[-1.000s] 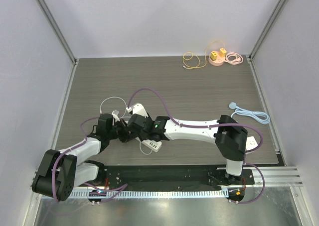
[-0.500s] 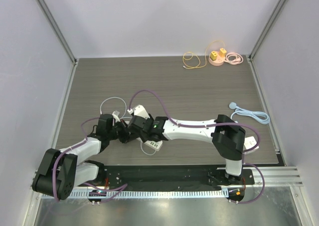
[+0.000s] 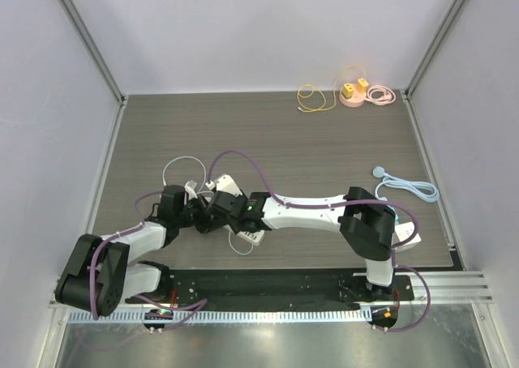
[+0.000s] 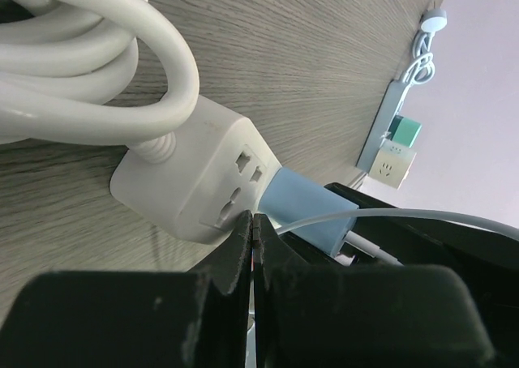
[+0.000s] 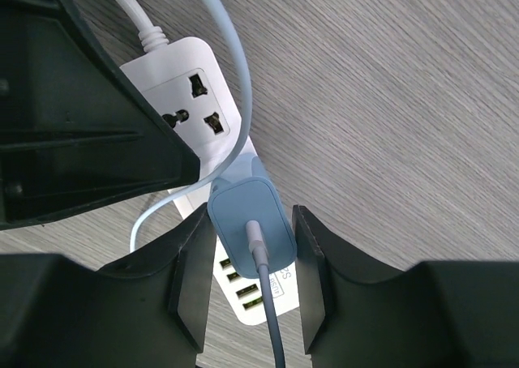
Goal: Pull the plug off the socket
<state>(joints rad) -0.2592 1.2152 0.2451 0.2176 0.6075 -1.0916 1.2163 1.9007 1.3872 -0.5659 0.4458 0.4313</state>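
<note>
Jaws of the right gripper [image 5: 252,220] sit partway open, pressed to both sides of the blue plug [image 5: 243,202], which we see seated in the white socket strip [image 5: 182,76]. The left gripper [image 4: 253,238] is fully closed and empty, its tip bearing on that strip, likely bracing it for the pull.

Cannot tell in the right wrist view whether the fingers [image 5: 190,279] press the plug [image 5: 251,222] or merely flank it. Can follow its cable [image 5: 274,335] only to the bottom edge. From above, cannot find the plug at all: buried under the right hand [image 3: 219,210], which meets the left hand [image 3: 197,214] over the socket strip [image 3: 248,238], leaving one white end showing. In the left wrist view, can see only part of the white cord coil [image 4: 73,11], cut by the top and left edges. Cannot identify the yellow bits [image 3: 347,90] at the far end of the counter [image 3: 284,141]: too small.
</note>
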